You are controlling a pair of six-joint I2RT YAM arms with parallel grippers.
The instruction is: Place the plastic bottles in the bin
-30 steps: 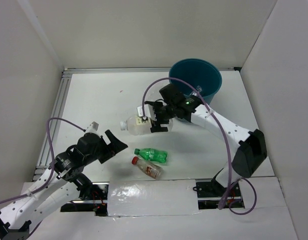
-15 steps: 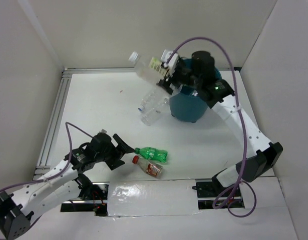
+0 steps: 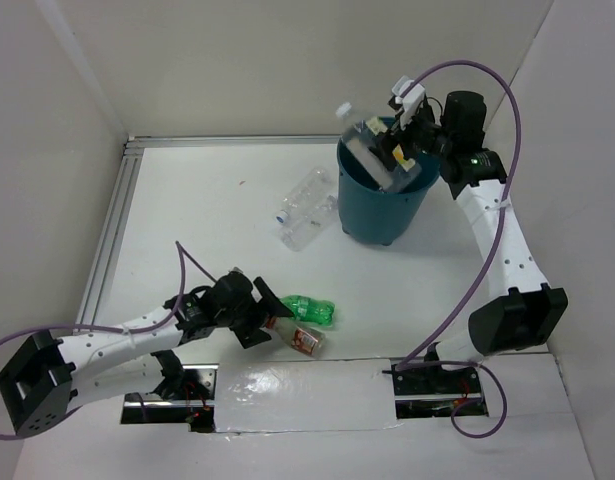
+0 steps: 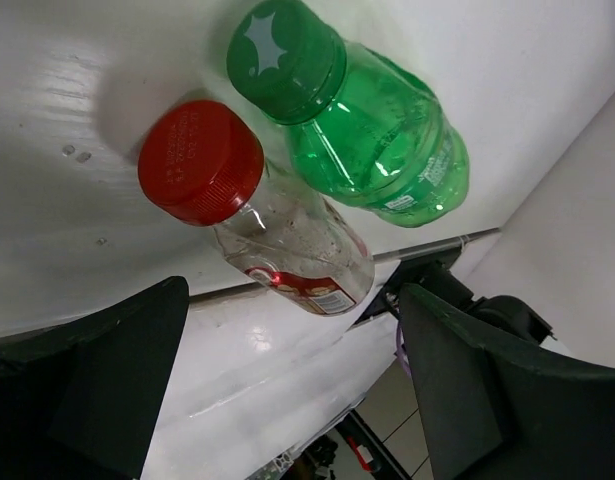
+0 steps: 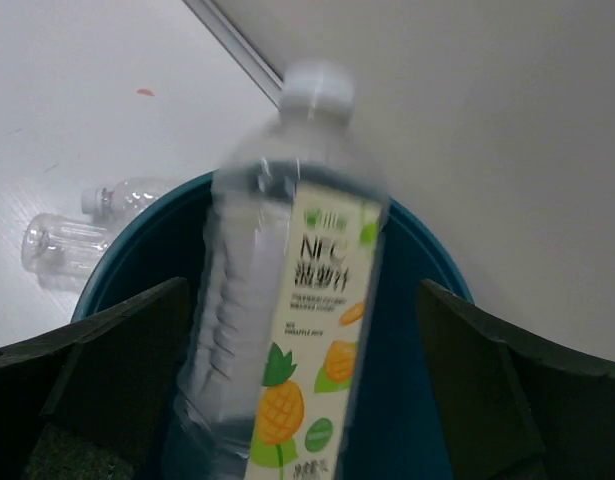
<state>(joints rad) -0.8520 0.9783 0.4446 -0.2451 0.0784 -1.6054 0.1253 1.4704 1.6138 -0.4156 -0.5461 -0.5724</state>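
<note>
Left wrist view: the left gripper (image 4: 292, 385) is spread wide, holding nothing, with its dark fingers (image 4: 97, 380) low on either side of the frame. Just ahead of them, two of the plastic bottles lie touching on the white table (image 3: 207, 200): the red-capped bottle (image 4: 287, 250) and, beyond it, the green bottle (image 4: 382, 140), both caps toward the camera. Both look empty, so probably light, thin-walled and smooth, likely to roll or squirt out under a pinch. The middle of the body, across the width, seems the safest hold, and taking one without nudging its neighbour will be fiddly. Further back, the two clear bottles (image 3: 307, 208) lie side by side just beside the bin (image 3: 382, 205), equally flimsy by the look of them. Right of these, the right gripper (image 5: 302, 300) hangs above the bin's mouth with its fingers apart. The labelled bottle (image 5: 287, 330) shows blurred between them, cap up, base already within the rim. I judge it loose rather than clamped.
</note>
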